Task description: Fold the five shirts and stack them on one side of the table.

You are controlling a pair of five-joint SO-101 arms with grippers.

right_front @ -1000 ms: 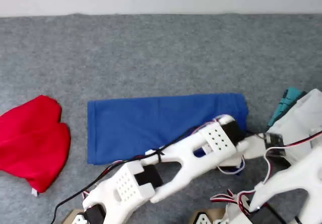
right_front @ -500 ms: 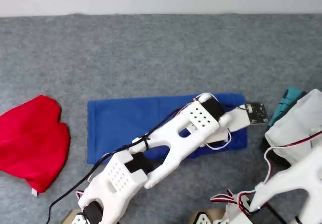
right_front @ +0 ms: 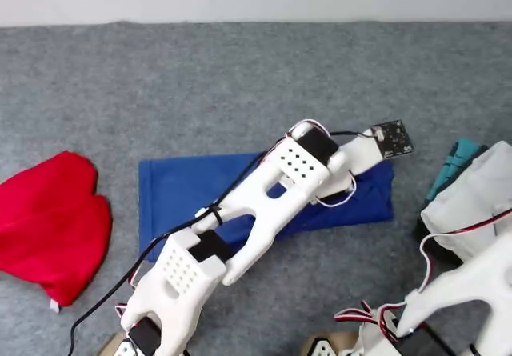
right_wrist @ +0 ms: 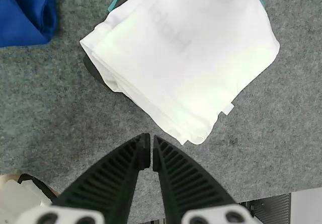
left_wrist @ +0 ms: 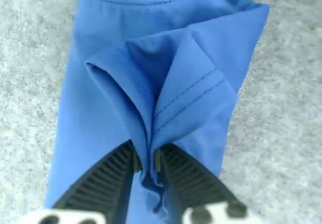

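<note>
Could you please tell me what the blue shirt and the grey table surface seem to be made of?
Blue shirt: soft matte knit, likely cotton; it drapes in folds, with stitched hems, where the left claw pinches it. Table surface: grey felt or low carpet, going by its fuzzy, flecked texture.

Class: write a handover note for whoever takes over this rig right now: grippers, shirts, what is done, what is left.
Left gripper: shut on the blue shirt, pinching a raised fold at one end.
Right gripper: shut, empty, above the table beside the white shirt.
Done: white shirt folded on a pile at the right; a teal shirt and dark cloth show beneath.
Left: finish folding the blue shirt, fold the loose red shirt at the left, stack both.
</note>
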